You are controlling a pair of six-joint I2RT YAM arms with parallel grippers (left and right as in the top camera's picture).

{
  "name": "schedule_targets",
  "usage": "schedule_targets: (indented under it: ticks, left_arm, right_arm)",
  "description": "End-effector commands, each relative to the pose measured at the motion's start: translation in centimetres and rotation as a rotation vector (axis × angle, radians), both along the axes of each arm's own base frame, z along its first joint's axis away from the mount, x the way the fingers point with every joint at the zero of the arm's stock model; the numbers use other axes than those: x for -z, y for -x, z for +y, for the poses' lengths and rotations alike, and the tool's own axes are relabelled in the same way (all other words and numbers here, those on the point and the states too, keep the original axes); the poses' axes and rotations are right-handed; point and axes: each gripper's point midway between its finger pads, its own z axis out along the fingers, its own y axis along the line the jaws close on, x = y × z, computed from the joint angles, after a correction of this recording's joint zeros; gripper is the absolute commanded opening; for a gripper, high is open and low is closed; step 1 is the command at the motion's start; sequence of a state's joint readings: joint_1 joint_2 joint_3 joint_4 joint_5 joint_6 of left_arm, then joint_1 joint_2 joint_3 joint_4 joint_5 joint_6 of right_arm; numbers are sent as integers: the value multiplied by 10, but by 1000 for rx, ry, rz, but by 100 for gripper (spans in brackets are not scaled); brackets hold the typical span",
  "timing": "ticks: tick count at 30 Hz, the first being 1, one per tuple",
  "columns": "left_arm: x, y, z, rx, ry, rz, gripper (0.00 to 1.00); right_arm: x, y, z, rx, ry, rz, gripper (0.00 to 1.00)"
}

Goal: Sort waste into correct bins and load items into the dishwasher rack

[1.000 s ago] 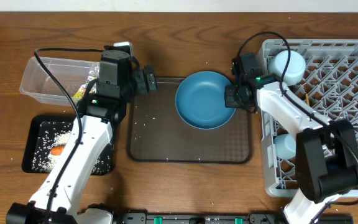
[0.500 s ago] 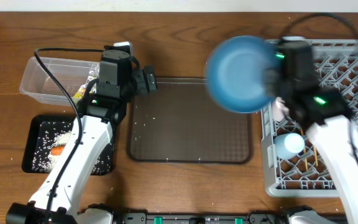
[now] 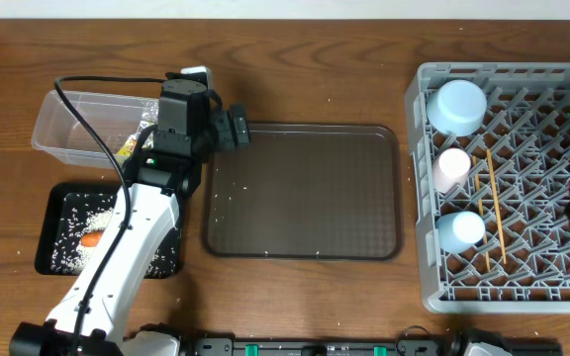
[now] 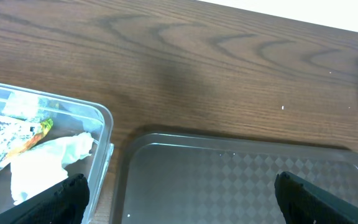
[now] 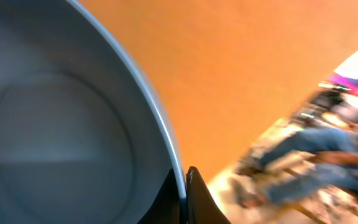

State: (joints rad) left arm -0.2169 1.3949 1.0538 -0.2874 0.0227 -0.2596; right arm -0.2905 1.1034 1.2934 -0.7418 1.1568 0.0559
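Right end effector [image 5: 183, 186] closed on rim of blue plate [image 5: 61, 137]. Left end effector [image 4: 179, 194] wide open over brown serving tray [image 4: 241, 180], beside clear tub [image 4: 102, 116].

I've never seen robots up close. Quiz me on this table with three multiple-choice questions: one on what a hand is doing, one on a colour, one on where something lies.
1. The left hand is: A wide open and empty; B clamped shut; C clamped on a fork.
2. In the grey rack, the middle cup, between the light blue bowl and the light blue cup, is: A green; B pink; C black.
3. The orange carrot lies: A in the left hand; B in the black tray among rice; C in the grey rack.

Answers:
1 A, since its fingers stand far apart in the wrist view with nothing between them.
2 B, since it shows pink from overhead.
3 B, since the orange piece sits among the white grains.
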Motion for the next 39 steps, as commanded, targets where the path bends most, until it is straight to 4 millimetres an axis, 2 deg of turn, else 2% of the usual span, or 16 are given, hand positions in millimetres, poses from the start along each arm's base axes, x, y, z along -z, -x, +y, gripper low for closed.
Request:
schedule_targets:
  ticks: [1, 3, 9, 20, 27, 33, 39]
  left_arm:
    - [-3, 0, 3, -13, -1, -9, 98]
    - [-3, 0, 3, -13, -1, -9, 98]
    - [-3, 0, 3, -13, 0, -10, 98]
    - [-4, -1, 3, -13, 0, -13, 98]
    - [-4, -1, 3, -13, 0, -13, 98]
    - [-4, -1, 3, -13, 0, -13, 98]
    - [-4, -1, 3, -13, 0, -14, 98]
  right_arm:
    - [-13, 30, -18, 214, 90, 148, 1]
    - [-9, 33, -28, 259, 87, 257, 1]
    - [20, 27, -56, 299, 13, 595, 1]
    - [58, -4, -74, 283, -25, 709, 1]
    - [87, -21, -82, 248, -69, 890, 1]
    - [99, -30, -84, 237, -73, 916, 1]
    - [107, -46, -77, 198, -61, 895, 1]
